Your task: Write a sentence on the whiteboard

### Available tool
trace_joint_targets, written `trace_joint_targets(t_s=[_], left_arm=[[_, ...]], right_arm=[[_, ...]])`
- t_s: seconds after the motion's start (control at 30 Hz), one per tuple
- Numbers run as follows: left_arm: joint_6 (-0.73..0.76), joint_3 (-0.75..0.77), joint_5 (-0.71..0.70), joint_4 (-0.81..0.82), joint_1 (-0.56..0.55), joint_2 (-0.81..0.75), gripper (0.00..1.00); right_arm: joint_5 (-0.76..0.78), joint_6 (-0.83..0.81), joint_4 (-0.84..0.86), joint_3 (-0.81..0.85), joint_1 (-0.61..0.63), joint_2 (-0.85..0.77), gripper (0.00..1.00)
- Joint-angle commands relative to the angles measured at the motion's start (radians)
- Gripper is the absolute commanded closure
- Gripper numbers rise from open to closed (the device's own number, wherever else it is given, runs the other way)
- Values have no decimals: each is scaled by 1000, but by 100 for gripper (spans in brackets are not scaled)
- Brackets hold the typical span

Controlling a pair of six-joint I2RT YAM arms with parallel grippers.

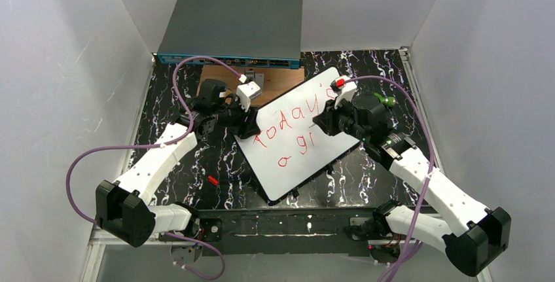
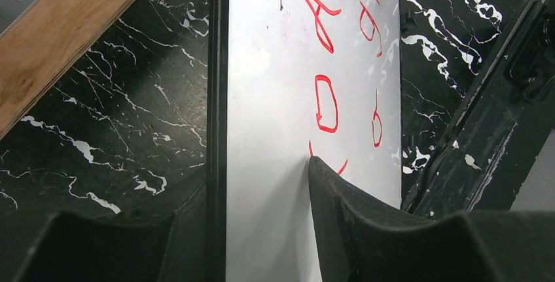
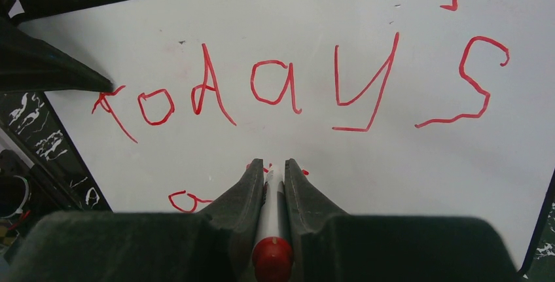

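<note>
The whiteboard lies tilted on the black marbled table, with red writing "today's" and a few more strokes below it. My left gripper is shut on the board's left edge; in the left wrist view one finger lies on the white surface and the other sits beyond the black edge. My right gripper is shut on a white marker with a red end. In the right wrist view the marker sits between the fingers, its tip at the board below "today's".
A grey network switch stands at the back, with a brown wooden plate in front of it. A small red piece lies left of the board and a green object right of it. Purple cables loop over both arms.
</note>
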Motion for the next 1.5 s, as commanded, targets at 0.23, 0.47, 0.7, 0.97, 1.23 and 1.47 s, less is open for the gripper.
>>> trace_joint_targets(t_s=[0.23,0.47,0.7,0.97,1.23,1.47], left_arm=[[95,22,42,-38,-28,-10,100],[99,16,33,-46,-27,-20,100],[99,5,33,-47,-27,-28,100],[104,8,33,-48,-27,-33,100],[105,9,31,-55,-28,-40,100],[106,4,30,-55,-27,-43,100]], right_arm=[[-14,1,115,60,-1,98,99],[-12,0,130,47,0,119,99],[-3,-3,131,17,0,116,99],[23,-11,147,-2,-2,147,99],[34,-17,140,-29,-7,145,99],[33,-28,126,-55,-11,123,99]])
